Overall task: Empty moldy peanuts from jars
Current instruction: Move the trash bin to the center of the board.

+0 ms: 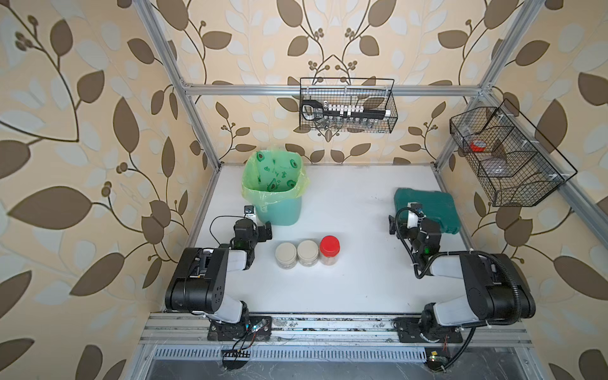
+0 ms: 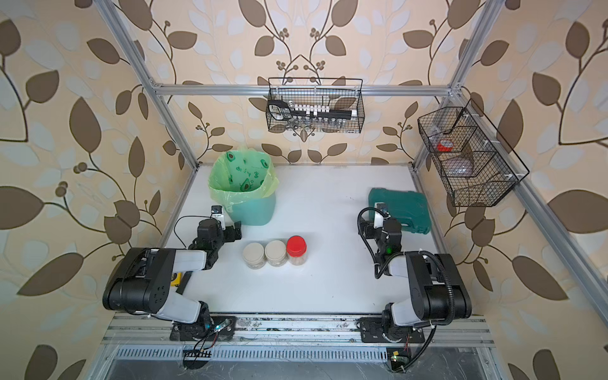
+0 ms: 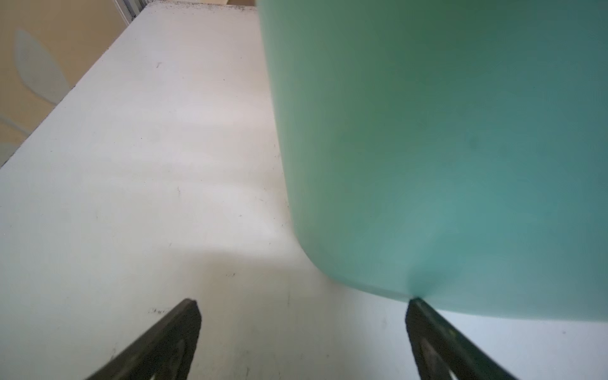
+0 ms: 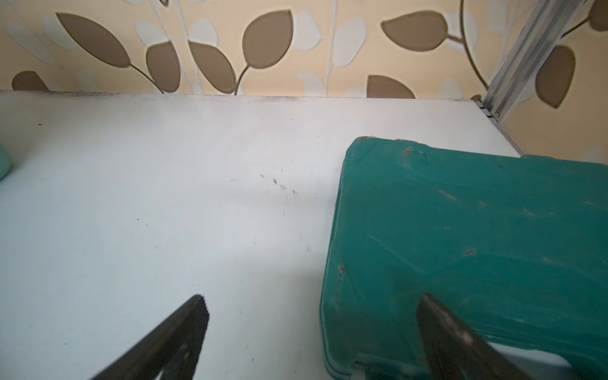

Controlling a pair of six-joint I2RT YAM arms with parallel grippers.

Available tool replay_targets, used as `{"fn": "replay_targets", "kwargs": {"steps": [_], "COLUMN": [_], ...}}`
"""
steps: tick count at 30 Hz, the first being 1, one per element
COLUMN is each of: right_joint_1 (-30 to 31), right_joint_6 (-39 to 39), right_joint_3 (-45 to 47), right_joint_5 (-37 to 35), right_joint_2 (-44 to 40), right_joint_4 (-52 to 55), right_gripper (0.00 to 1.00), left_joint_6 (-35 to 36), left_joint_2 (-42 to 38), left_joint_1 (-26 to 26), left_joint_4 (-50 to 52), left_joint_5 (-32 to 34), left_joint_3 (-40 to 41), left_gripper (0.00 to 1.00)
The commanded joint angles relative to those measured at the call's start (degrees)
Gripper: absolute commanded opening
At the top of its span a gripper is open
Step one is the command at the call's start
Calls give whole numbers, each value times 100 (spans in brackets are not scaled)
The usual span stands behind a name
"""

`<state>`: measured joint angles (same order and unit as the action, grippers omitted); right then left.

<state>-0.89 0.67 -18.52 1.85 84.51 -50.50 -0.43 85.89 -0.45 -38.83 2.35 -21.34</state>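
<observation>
Clear glass or plastic, which of them cannot be told, is the material of the 3 jars [image 1: 308, 255]. They are placed in 1 row, touching or nearly so, near the middle of the white table [image 1: 355, 204], a little to the left. The 2 squat jars are closed with flat beige lids [image 1: 285, 251], and the taller jar at the right end is closed with a red screw lid [image 1: 329, 246]. The moldy peanuts [image 2: 297, 260] are seen only as a pale filling through the walls.

The jars are judged to be light and stiff, but smooth and perhaps slippery. Each is best taken around its side wall, below the lid, while the lid is turned by the other claw. The bin [image 1: 279, 212] with its green bag [image 1: 263, 194] stands farther away, to the left of the row.

No label is seen on the jars, and the print on the bag is too small to be read.

The left gripper [image 3: 302, 301] is spread wide and empty, just beside the bin wall. The right gripper [image 4: 311, 297] is spread wide and empty too, beside the dark green case [image 4: 477, 230].
</observation>
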Motion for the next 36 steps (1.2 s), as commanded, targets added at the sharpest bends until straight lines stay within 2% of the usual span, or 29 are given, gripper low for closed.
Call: {"fn": "replay_targets", "kwargs": {"steps": [1, 14, 20, 22, 24, 26, 28, 30, 31, 33, 34, 35, 36], "right_joint_1": [-17, -17, 1, 9, 0, 1, 0, -8, -25, -55, -78, -87, -101], "right_joint_6": [74, 65, 187, 335, 623, 719, 1024, 1510, 1780, 2274, 2356, 2386, 2370], "right_joint_3": [-135, -77, -79, -280, -762, -1176, -1306, -1279, -1277, -1348, -1372, -1372, -1341], "right_joint_5": [-62, -73, -392, -592, -840, -742, -588, -451, -429, -458, -380, -257, -119], "right_joint_2": [65, 26, -237, -506, -721, -811, -959, -1227, -1378, -1696, -1828, -1980, -2135], "right_joint_4": [-79, -140, 55, 693, 1877, 2677, 2939, 2999, 3110, 3524, 3668, 3793, 3769], "right_gripper": [99, 99, 99, 99, 100, 99, 99, 100, 100, 100, 99, 96, 87], "left_joint_6": [51, 60, 44, -11, -174, -343, -709, -1564, -1761, -1651, -1909, -2121, -2196], "left_joint_2": [1, -37, -257, -712, -1341, -2022, -2687, -3330, -3566, -3949, -4061, -4169, -4231], "left_joint_1": [-60, -56, -61, -73, -83, -137, -187, -204, -202, -203, -196, -195, -193], "left_joint_4": [-213, -261, -449, -321, 352, 956, 1478, 2298, 2664, 3177, 3149, 3120, 3033], "left_joint_5": [-97, -88, 10, 191, 506, 774, 1019, 1253, 1119, 324, 135, -146, -467], "left_joint_3": [-168, -122, 71, 176, 150, 110, 79, -142, -300, -577, -575, -570, -574], "left_gripper": [99, 99, 99, 99, 99, 99, 99, 99, 99, 99, 99, 99, 99]}}
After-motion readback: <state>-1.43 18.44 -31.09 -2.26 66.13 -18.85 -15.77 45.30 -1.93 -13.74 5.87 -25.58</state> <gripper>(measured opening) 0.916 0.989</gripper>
